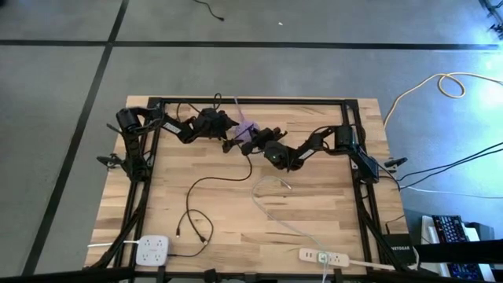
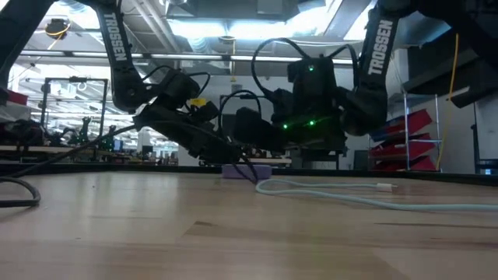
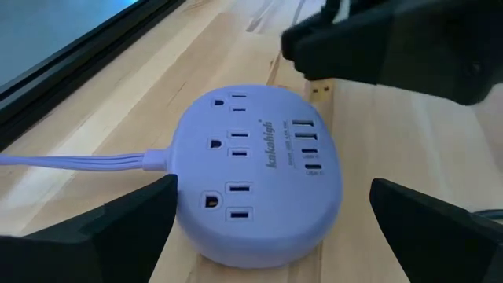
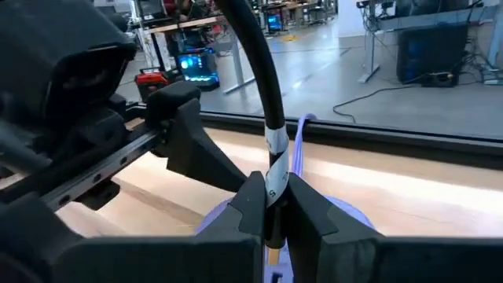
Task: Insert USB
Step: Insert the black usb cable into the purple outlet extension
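Plug nears the hub
Right gripper (image 4: 271,212) pinches cable (image 4: 263,79) over hub (image 3: 255,177); left gripper (image 3: 271,224) spread (not touching the hub). Next: align with port.

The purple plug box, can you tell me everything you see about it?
The purple plug box is a rounded, smooth, plastic-looking power strip lying flat on the wooden table, near its far edge. Its top shows three wall-type outlets in a column and four small USB slots beside them, all empty. A flat purple cord leaves one side. The left tool stands open around it without touching; the right tool, shut on a black cable, hovers just above.
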Robot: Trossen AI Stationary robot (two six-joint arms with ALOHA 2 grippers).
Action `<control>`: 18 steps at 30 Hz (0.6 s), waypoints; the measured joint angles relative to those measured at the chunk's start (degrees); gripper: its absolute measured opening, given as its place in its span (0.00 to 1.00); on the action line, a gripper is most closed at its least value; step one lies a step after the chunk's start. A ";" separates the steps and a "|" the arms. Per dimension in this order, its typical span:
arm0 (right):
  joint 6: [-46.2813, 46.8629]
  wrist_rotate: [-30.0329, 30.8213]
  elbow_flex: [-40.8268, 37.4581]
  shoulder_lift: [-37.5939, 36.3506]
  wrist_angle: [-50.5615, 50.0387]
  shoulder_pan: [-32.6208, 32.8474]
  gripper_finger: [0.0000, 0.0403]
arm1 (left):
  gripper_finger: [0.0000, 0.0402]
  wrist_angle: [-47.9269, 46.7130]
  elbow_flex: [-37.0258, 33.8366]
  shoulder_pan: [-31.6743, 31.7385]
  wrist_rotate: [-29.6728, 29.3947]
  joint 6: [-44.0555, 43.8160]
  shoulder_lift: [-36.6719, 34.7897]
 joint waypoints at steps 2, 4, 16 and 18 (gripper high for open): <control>3.69 5.61 1.24 -0.01 -1.22 1.01 0.01 | 1.00 0.02 0.00 -0.34 0.02 0.12 0.00; 6.38 9.27 2.71 -0.04 -4.98 2.08 0.01 | 1.00 -0.03 0.00 -0.67 0.00 0.39 0.00; 19.80 15.10 6.98 -0.04 -15.49 4.18 0.01 | 1.00 -0.37 0.00 -2.72 0.01 1.55 -0.01; 19.80 15.10 8.79 -0.04 -18.64 4.24 0.01 | 1.00 -0.47 0.00 -2.72 0.02 1.84 -0.02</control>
